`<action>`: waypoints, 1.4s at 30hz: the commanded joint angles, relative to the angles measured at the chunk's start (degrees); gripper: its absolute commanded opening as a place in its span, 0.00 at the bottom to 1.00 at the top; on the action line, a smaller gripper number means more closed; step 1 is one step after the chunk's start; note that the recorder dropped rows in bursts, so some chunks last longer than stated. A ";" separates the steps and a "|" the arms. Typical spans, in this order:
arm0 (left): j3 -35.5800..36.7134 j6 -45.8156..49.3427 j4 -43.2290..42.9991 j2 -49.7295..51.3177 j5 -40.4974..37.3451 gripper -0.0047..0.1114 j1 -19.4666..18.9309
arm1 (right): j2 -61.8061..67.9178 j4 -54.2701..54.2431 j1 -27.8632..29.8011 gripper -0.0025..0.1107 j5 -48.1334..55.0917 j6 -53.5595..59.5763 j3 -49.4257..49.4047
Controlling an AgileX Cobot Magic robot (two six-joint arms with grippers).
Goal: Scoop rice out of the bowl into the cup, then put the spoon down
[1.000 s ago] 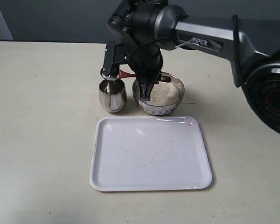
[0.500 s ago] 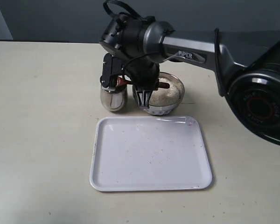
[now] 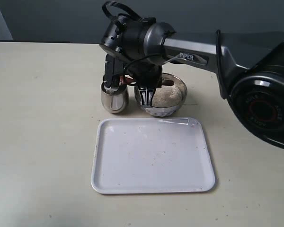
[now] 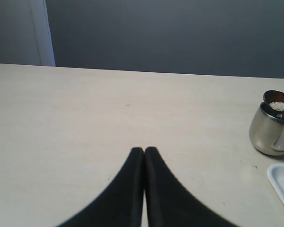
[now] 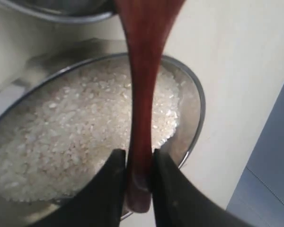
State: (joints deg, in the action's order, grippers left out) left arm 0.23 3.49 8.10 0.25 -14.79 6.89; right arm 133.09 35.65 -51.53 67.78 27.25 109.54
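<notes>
Right gripper (image 5: 139,163) pinches the wooden spoon (image 5: 143,71) by its handle; in the exterior view its long axis runs toward 9 o'clock, head over the steel cup (image 3: 113,97).

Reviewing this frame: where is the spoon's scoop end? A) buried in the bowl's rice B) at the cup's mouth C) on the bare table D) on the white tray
B: the left wrist view shows the scoop end of the spoon, with rice on it, at the rim of the cup, while the right end effector grips its handle over the bowl.
</notes>
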 commanded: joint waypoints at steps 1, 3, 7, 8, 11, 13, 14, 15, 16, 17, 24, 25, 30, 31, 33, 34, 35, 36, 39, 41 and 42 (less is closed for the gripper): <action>-0.23 -0.37 -0.06 -0.25 0.74 0.04 0.66 | 0.00 1.49 -0.51 0.02 0.27 -0.84 0.44; -0.23 -0.37 -0.06 -0.25 0.74 0.04 0.66 | 0.17 1.38 -0.54 0.02 0.27 -0.84 0.44; -0.23 -0.37 -0.06 -0.25 0.74 0.04 0.66 | 0.15 2.43 -0.54 0.02 0.27 -1.00 0.44; -0.23 -0.37 -0.06 -0.25 0.74 0.04 0.66 | 0.15 2.58 -0.54 0.02 0.27 -1.13 0.44; -0.23 -0.37 -0.06 -0.25 0.74 0.04 0.66 | 0.15 2.79 -0.54 0.02 0.27 -1.35 0.44; -0.23 -0.37 -0.06 -0.25 0.74 0.04 0.66 | 0.15 2.79 -0.54 0.02 0.27 -1.45 0.44; -0.23 -0.37 -0.06 -0.25 0.74 0.04 0.66 | 0.15 2.79 -0.54 0.02 0.37 -1.45 0.44; -0.23 -0.37 -0.06 -0.25 0.74 0.04 0.66 | 0.15 2.91 -0.54 0.02 0.42 -1.59 0.44; -0.23 -0.37 -0.06 -0.25 0.74 0.04 0.66 | 0.15 3.20 -0.54 0.02 0.41 -1.86 0.44; -0.23 -0.37 -0.06 -0.25 0.74 0.04 0.66 | 0.15 3.20 -0.54 0.02 0.41 -1.86 0.44; -0.23 -0.37 -0.06 -0.25 0.74 0.04 0.66 | 0.15 3.28 -0.54 0.02 0.79 -1.86 0.44; -0.23 -0.37 -0.06 -0.25 0.74 0.04 0.66 | 0.15 3.32 -0.64 0.02 0.92 -2.03 0.44; -0.23 -0.37 -0.06 -0.25 0.74 0.04 0.66 | 0.15 5.21 -1.53 0.02 1.31 -3.13 0.44; -0.23 -0.37 -0.06 -0.25 0.74 0.04 0.66 | 0.15 5.20 -1.60 0.02 1.31 -3.13 0.44; -0.23 -0.37 -0.06 -0.25 0.74 0.04 0.66 | 0.15 5.20 -1.71 0.02 1.31 -3.28 0.44; -0.23 -0.37 -0.06 -0.25 0.74 0.04 0.66 | 0.15 5.20 -1.71 0.02 1.31 -3.28 0.44; -0.23 -0.37 -0.06 -0.25 0.74 0.04 0.66 | 0.15 5.33 -1.81 0.02 1.31 -3.38 0.44; -0.23 -0.37 -0.06 -0.25 0.74 0.04 0.66 | 0.15 5.45 -1.81 0.02 1.31 -3.54 0.44; -0.23 -0.37 -0.06 -0.25 0.74 0.04 0.66 | 0.15 6.15 -1.84 0.02 1.96 -4.14 0.44; -0.23 -0.37 -0.06 -0.25 0.74 0.04 0.66 | 0.15 6.38 -1.84 0.02 1.96 -4.47 0.44; -0.23 -0.37 -0.06 -0.25 0.74 0.04 0.66 | 0.15 6.49 -1.84 0.02 1.96 -4.62 0.44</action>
State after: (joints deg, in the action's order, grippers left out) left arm 0.23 3.49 8.10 0.25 -14.69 6.89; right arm 133.19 41.24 -53.38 69.26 23.28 109.54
